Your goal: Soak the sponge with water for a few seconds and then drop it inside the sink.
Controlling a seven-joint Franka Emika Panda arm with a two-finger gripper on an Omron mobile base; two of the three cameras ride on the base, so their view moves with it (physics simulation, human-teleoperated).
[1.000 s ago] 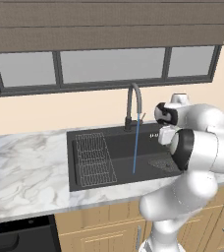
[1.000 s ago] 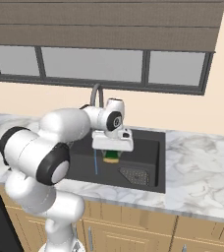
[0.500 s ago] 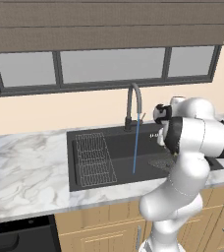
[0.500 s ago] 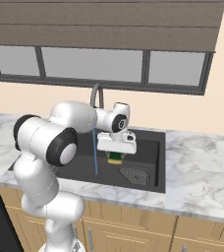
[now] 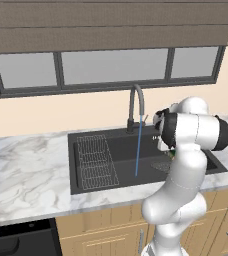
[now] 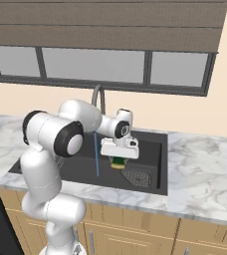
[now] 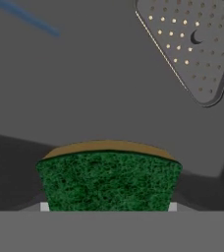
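The sponge (image 6: pixel 118 163), dark green over a yellow base, hangs above the sink (image 6: pixel 150 149), and my gripper (image 6: pixel 119 157) is shut on it. In the hand view the sponge (image 7: pixel 109 179) sits between the fingers, green face toward the camera, over the black basin floor (image 7: pixel 84 83). The water (image 6: pixel 96 154) falls as a thin blue stream from the curved faucet (image 5: pixel 136 102), a short way to the left of the sponge and not touching it. From the left base view the stream (image 5: pixel 137 147) drops into the basin (image 5: pixel 126 150), with my forearm in front of the hand.
A wire grid rack (image 5: pixel 96 160) lies in the left part of the sink. The perforated drain cover (image 7: pixel 192 44) sits below and to the right of the sponge. Marble counter (image 5: pixel 26 170) surrounds the basin, with a window wall behind.
The arm's elbow has swung round while the hand stayed over the sink. The held sponge has sunk a little lower, still beside the stream.
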